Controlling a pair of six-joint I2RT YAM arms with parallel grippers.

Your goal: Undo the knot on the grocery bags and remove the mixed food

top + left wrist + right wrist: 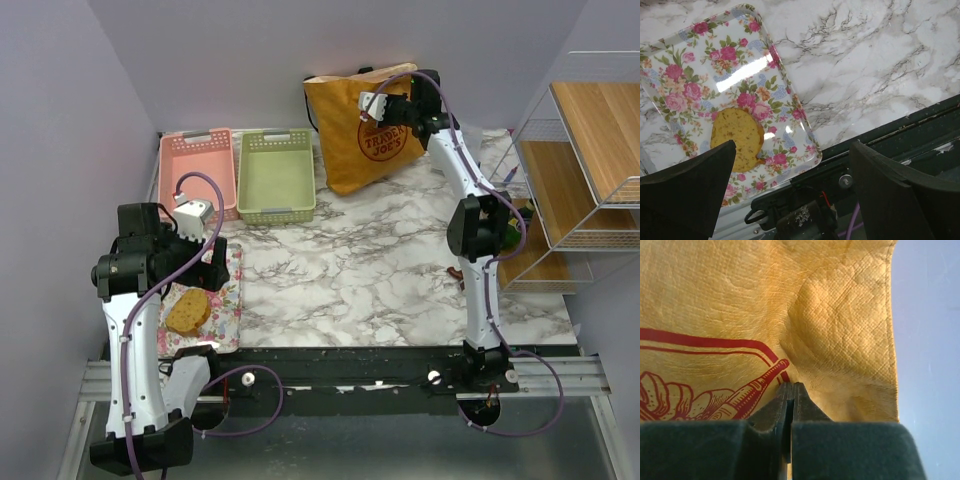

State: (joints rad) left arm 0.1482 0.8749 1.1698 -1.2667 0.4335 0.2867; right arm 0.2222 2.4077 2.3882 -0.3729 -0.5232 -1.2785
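1. Where the table [400,280] meets the back wall [300,40] stands a creased mustard-yellow fabric tote [350,150], red round logo.
2. Right gripper [791,386] closed tight against its front.
3. Left gripper [793,147] wide apart, empty.

We see a white marble desk [380,270] with grey veins. At its far left two slotted plastic baskets stand side by side: a pink basket [195,136] on the left and a light green basket [275,175] just beside it on the right. At the near left edge lies a tray [715,65] with a pattern of pink roses. One browned bread slice [737,137] rests on the near part of it. On the right side stands a white wire shelf [560,240] with wooden boards [600,110] on its levels.
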